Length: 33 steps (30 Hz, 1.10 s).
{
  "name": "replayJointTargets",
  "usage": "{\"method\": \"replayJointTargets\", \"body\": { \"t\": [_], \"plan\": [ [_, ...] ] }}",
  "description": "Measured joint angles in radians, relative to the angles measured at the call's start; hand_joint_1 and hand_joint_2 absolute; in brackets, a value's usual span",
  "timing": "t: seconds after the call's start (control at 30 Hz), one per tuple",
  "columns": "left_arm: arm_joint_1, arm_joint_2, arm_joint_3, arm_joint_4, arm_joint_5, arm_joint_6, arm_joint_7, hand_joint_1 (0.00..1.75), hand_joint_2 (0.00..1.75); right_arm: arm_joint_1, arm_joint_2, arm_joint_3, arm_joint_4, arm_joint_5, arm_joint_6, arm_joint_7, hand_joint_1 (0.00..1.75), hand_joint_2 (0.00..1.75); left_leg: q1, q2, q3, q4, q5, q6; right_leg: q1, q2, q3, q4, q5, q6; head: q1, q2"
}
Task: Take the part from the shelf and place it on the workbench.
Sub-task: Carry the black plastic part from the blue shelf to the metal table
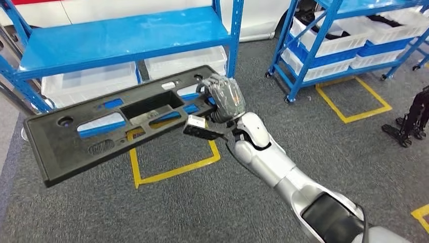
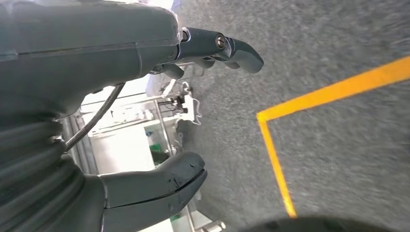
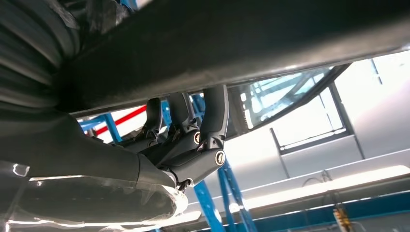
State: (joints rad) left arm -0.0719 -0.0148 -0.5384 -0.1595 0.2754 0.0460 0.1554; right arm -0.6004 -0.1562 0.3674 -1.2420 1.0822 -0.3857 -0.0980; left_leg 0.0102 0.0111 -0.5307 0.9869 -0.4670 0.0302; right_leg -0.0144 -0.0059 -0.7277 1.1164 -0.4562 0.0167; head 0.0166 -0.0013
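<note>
The part (image 1: 101, 126) is a long flat black plastic panel with several cut-outs. It hangs in the air in front of the blue shelf (image 1: 121, 38), above the grey carpet. My right hand (image 1: 225, 98) grips its right end, and the panel sticks out to the left from there. In the right wrist view the dark fingers (image 3: 193, 130) curl up against the panel's underside (image 3: 241, 43). My left hand (image 2: 145, 121) hangs over the carpet, its thumb and fingers apart with nothing between them.
White bins (image 1: 91, 83) sit under the blue shelf. A second blue rack (image 1: 349, 35) with white and blue bins stands at the right. Yellow floor tape (image 1: 172, 169) marks squares on the carpet. A dark stand (image 1: 412, 121) is at the far right.
</note>
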Motion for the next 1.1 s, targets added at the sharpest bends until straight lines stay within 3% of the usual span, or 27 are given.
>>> {"method": "replayJointTargets", "body": {
  "t": [0.03, 0.07, 0.1, 0.13, 0.17, 0.2, 0.23, 0.3, 0.33, 0.4, 0.43, 0.47, 0.57, 0.6, 0.63, 0.67, 0.73, 0.8, 0.87, 0.93, 1.0, 1.07, 1.1],
  "plan": [
    [0.001, 0.0, 0.0, 0.0, 0.0, 0.0, 0.0, 0.0, 1.75, 0.001, 0.0, 0.0, 0.0, 0.0, 0.0, 0.0, 1.75, 1.75, 0.0, 0.0, -0.015, 0.001, 0.012, 0.004, 0.0, 0.001, -0.014, 0.061, -0.054, 0.003, 0.001, 0.0],
    [0.001, 0.0, 0.0, 0.0, 0.0, 0.0, 0.0, 0.0, 1.75, 0.002, 0.0, 0.0, 0.0, 0.0, 0.0, 0.0, 1.75, 1.75, 0.0, 0.0, -0.031, 0.002, 0.023, 0.005, -0.001, 0.001, -0.024, 0.125, -0.09, 0.006, 0.0, 0.0],
    [0.002, 0.001, 0.0, 0.0, 0.0, 0.0, 0.001, 0.0, 1.75, 0.003, 0.0, 0.0, 0.001, 0.0, 0.0, 0.0, 1.75, 1.75, 0.0, 0.0, -0.048, 0.005, 0.034, 0.004, -0.002, 0.001, -0.027, 0.175, -0.103, 0.008, 0.001, 0.0],
    [0.002, 0.001, 0.0, 0.0, 0.0, 0.0, 0.001, 0.0, 1.75, 0.005, 0.0, 0.0, 0.002, 0.0, 0.0, 0.0, 1.75, 1.75, 0.0, 0.0, -0.065, 0.009, 0.045, 0.002, -0.002, 0.001, -0.017, 0.199, -0.091, 0.01, 0.001, 0.0],
    [0.002, 0.0, 0.0, 0.0, 0.001, 0.0, 0.001, 0.0, 1.75, 0.005, 0.0, 0.0, 0.002, 0.0, 0.001, 0.0, 1.75, 1.75, 0.0, 0.0, -0.082, 0.014, 0.054, 0.0, -0.002, 0.001, 0.009, 0.189, -0.065, 0.01, 0.001, 0.0],
    [0.002, 0.0, 0.0, 0.0, 0.001, 0.0, 0.001, 0.0, 1.75, 0.005, 0.0, 0.0, 0.002, 0.0, 0.001, 0.0, 1.75, 1.75, 0.0, -0.001, -0.097, 0.021, 0.061, -0.004, -0.003, 0.001, 0.051, 0.146, -0.039, 0.01, 0.001, 0.0],
    [0.002, 0.0, 0.0, 0.0, 0.002, 0.0, 0.0, 0.0, 1.75, 0.004, 0.0, 0.0, 0.001, 0.0, 0.002, 0.0, 1.75, 1.75, 0.0, -0.001, -0.111, 0.027, 0.067, -0.008, -0.002, 0.002, 0.101, 0.082, -0.032, 0.008, 0.001, 0.0],
    [0.002, 0.0, 0.0, 0.0, 0.004, 0.0, 0.0, 0.0, 1.75, 0.003, 0.0, 0.0, -0.001, 0.0, 0.003, 0.001, 1.75, 1.75, -0.003, -0.001, -0.129, 0.038, 0.08, -0.019, 0.003, 0.004, 0.18, -0.039, -0.055, 0.0, 0.0, 0.0],
    [0.003, 0.0, 0.0, 0.0, 0.004, 0.0, 0.0, 0.0, 1.75, 0.003, 0.0, 0.0, -0.001, 0.0, 0.004, 0.001, 1.75, 1.75, -0.004, -0.001, -0.134, 0.039, 0.088, -0.025, 0.006, 0.005, 0.194, -0.07, -0.069, -0.005, 0.0, 0.0],
    [0.004, 0.0, 0.0, 0.0, 0.006, 0.0, -0.001, 0.0, 1.75, 0.005, 0.0, 0.0, -0.001, -0.001, 0.005, 0.001, 1.75, 1.75, -0.004, -0.002, -0.141, 0.038, 0.101, -0.036, 0.006, 0.004, 0.189, -0.083, -0.063, -0.016, 0.0, 0.0],
    [0.005, 0.001, 0.0, 0.001, 0.007, 0.0, -0.001, 0.0, 1.75, 0.006, 0.0, 0.0, -0.001, -0.001, 0.005, 0.001, 1.75, 1.75, -0.003, -0.003, -0.149, 0.045, 0.091, -0.041, 0.004, 0.002, 0.181, -0.085, -0.055, -0.024, 0.0, 0.0],
    [0.006, 0.001, 0.0, 0.001, 0.008, 0.0, -0.001, 0.0, 1.75, 0.006, 0.0, 0.0, 0.0, -0.002, 0.005, 0.001, 1.75, 1.75, -0.002, -0.004, -0.16, 0.069, 0.062, -0.046, 0.002, 0.0, 0.172, -0.086, -0.045, -0.032, 0.0, 0.0],
    [0.009, 0.001, 0.004, 0.001, 0.022, -0.012, -0.029, 0.0, 1.75, 0.007, 0.001, 0.0, -0.001, -0.004, 0.006, 0.001, 1.75, 1.75, 0.002, -0.005, -0.215, 0.243, -0.063, -0.057, 0.002, -0.001, 0.139, -0.088, -0.021, -0.046, 0.0, 0.0],
    [0.01, 0.001, 0.006, 0.001, 0.027, -0.018, -0.041, 0.0, 1.75, 0.009, 0.0, 0.0, -0.001, -0.005, 0.006, 0.001, 1.75, 1.75, 0.002, -0.005, -0.226, 0.298, -0.078, -0.058, 0.003, 0.0, 0.129, -0.087, -0.013, -0.045, 0.0, 0.0],
    [0.01, 0.001, 0.008, 0.001, 0.03, -0.022, -0.048, 0.0, 1.75, 0.01, 0.0, 0.0, -0.001, -0.007, 0.006, 0.001, 1.75, 1.75, 0.002, -0.005, -0.223, 0.325, -0.072, -0.058, 0.004, 0.002, 0.119, -0.086, -0.005, -0.043, 0.0, 0.0],
    [0.01, 0.001, 0.009, 0.001, 0.03, -0.024, -0.049, 0.0, 1.75, 0.012, 0.0, 0.0, -0.001, -0.01, 0.007, 0.001, 1.75, 1.75, 0.002, -0.007, -0.203, 0.316, -0.049, -0.056, 0.005, 0.006, 0.109, -0.085, 0.003, -0.041, 0.0, 0.0],
    [0.01, 0.002, 0.009, 0.001, 0.03, -0.024, -0.049, 0.0, 1.75, 0.012, 0.0, 0.0, -0.001, -0.016, 0.01, 0.001, 1.75, 1.75, 0.001, -0.027, -0.114, 0.199, -0.007, -0.043, 0.005, 0.017, 0.094, -0.084, 0.015, -0.034, 0.0, 0.0],
    [0.013, 0.004, 0.009, 0.001, 0.03, -0.021, -0.049, 0.0, 1.75, 0.011, 0.0, 0.0, -0.002, -0.021, 0.015, 0.001, 1.75, 1.75, 0.0, -0.056, -0.028, 0.071, -0.009, -0.032, 0.003, 0.027, 0.084, -0.083, 0.027, -0.025, 0.0, 0.0],
    [0.013, 0.006, 0.01, 0.001, 0.03, -0.018, -0.049, 0.0, 1.75, 0.011, 0.0, 0.0, -0.002, -0.023, 0.018, 0.001, 1.75, 1.75, -0.003, -0.059, -0.002, 0.023, -0.021, -0.029, 0.0, 0.039, 0.078, -0.088, 0.041, -0.013, 0.0, 0.0],
    [0.011, 0.005, 0.012, 0.001, 0.032, -0.016, -0.049, 0.0, 1.75, 0.012, -0.001, 0.0, -0.002, -0.023, 0.02, 0.001, 1.75, 1.75, 0.001, -0.038, 0.002, 0.004, -0.013, -0.02, 0.001, 0.048, 0.071, -0.088, 0.045, -0.001, 0.001, 0.0],
    [0.01, 0.004, 0.014, 0.001, 0.032, -0.016, -0.049, 0.0, 1.75, 0.012, -0.002, 0.0, -0.002, -0.024, 0.022, 0.001, 1.75, 1.75, 0.007, -0.015, 0.003, -0.011, -0.002, -0.005, 0.003, 0.037, 0.043, -0.033, 0.004, 0.007, 0.002, 0.0],
    [0.012, 0.003, 0.016, 0.001, 0.032, -0.016, -0.048, 0.0, 1.75, 0.015, -0.002, 0.0, -0.002, -0.024, 0.024, 0.001, 1.75, 1.75, 0.004, 0.005, -0.003, -0.01, 0.003, 0.002, 0.0, 0.021, -0.009, 0.093, -0.065, 0.013, 0.003, 0.0],
    [0.012, 0.003, 0.017, 0.001, 0.032, -0.016, -0.048, 0.0, 1.75, 0.017, -0.003, 0.0, -0.002, -0.024, 0.025, 0.001, 1.75, 1.75, 0.004, 0.014, -0.006, -0.007, 0.003, 0.002, -0.001, 0.017, -0.03, 0.149, -0.087, 0.016, 0.003, 0.0]
  ]
}}
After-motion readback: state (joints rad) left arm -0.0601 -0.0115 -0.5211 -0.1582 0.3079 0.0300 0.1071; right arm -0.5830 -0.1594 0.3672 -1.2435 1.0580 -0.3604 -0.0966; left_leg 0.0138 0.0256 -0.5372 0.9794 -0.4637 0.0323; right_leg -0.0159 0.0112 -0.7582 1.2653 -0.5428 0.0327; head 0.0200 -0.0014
